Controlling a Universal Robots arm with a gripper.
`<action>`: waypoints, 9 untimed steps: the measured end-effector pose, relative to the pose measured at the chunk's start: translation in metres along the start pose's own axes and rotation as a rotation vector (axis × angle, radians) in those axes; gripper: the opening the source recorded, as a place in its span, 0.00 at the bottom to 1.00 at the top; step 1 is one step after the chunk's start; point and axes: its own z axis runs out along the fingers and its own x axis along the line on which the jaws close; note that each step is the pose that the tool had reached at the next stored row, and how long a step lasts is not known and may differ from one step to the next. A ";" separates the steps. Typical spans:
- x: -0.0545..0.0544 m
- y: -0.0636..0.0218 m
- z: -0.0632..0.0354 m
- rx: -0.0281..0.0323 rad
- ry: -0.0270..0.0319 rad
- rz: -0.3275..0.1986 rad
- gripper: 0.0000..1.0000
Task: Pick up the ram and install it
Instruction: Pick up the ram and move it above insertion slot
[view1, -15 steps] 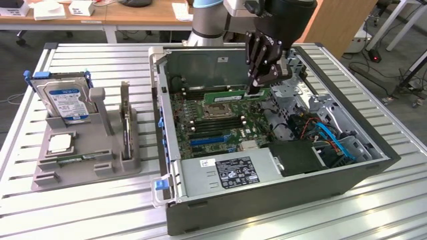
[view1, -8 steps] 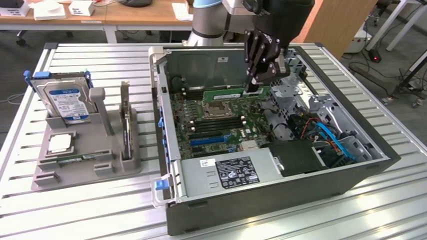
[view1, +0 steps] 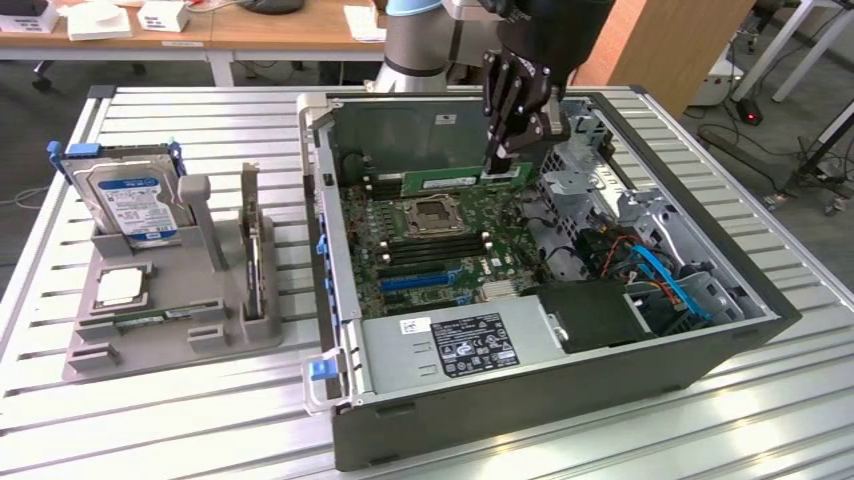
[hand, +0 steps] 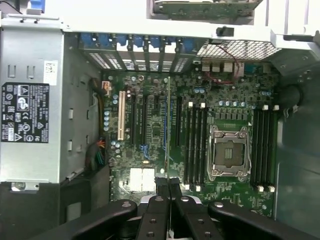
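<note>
Ram (view1: 443, 182), a single long, thin green circuit-board stick, hangs level inside the one open black computer case (view1: 534, 400), above the green motherboard (view1: 400, 255) toward the case's far wall. The one black claw (view1: 503, 166) is clamped narrowly on the ram at the end toward the exterior view's right, so the stick juts out toward that view's left.

The case stands on a slatted metal table (view1: 160, 420). Near the table's left edge in the exterior view, one grey holder (view1: 174, 340) carries one blue-labelled hard drive (view1: 134, 200), one upright expansion card (view1: 251, 250) and one square silver processor chip (view1: 120, 287).

The exterior view presents the stick's broad face. From the wrist, the ram (hand: 169, 125) is a thin edge-on line pinched between two fingers (hand: 161, 189) over the board, beside the metal processor socket (hand: 229, 152).
</note>
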 end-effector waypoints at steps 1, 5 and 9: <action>-0.002 0.0000 0.0002 0.0000 -0.0001 0.000 0.11; -0.011 -0.0002 0.0006 0.0000 -0.0001 0.000 0.11; -0.018 -0.0004 0.0010 0.0000 -0.0002 0.000 0.11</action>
